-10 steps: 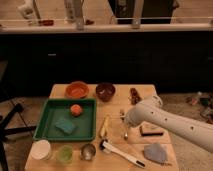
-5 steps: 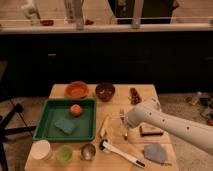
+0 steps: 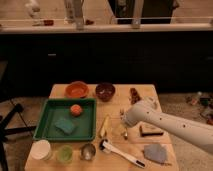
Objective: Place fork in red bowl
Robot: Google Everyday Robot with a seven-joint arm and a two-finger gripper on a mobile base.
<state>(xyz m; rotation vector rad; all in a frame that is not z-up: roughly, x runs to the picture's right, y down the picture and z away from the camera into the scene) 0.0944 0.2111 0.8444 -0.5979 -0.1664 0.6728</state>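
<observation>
The red bowl [image 3: 76, 89] is a shallow orange-red bowl at the back left of the wooden table [image 3: 150, 92]. My gripper [image 3: 124, 120] is at the end of the white arm [image 3: 170, 125], which reaches in from the right. It is low over the middle of the table, right of the green tray and well in front of the red bowl. A slim silvery piece that looks like the fork [image 3: 125, 133] shows just under the gripper. I cannot tell whether it is held.
A dark maroon bowl [image 3: 105, 91] stands right of the red bowl. The green tray [image 3: 50, 120] holds an orange ball [image 3: 75, 109] and a blue sponge [image 3: 65, 125]. A yellow stick [image 3: 104, 126], a white-handled utensil [image 3: 122, 154], cups [image 3: 41, 149], a grey cloth [image 3: 156, 152] and a brown block [image 3: 151, 131] lie around the gripper.
The arm's end has moved a little down and left toward the table's middle. The bowls, tray and other items have not moved.
</observation>
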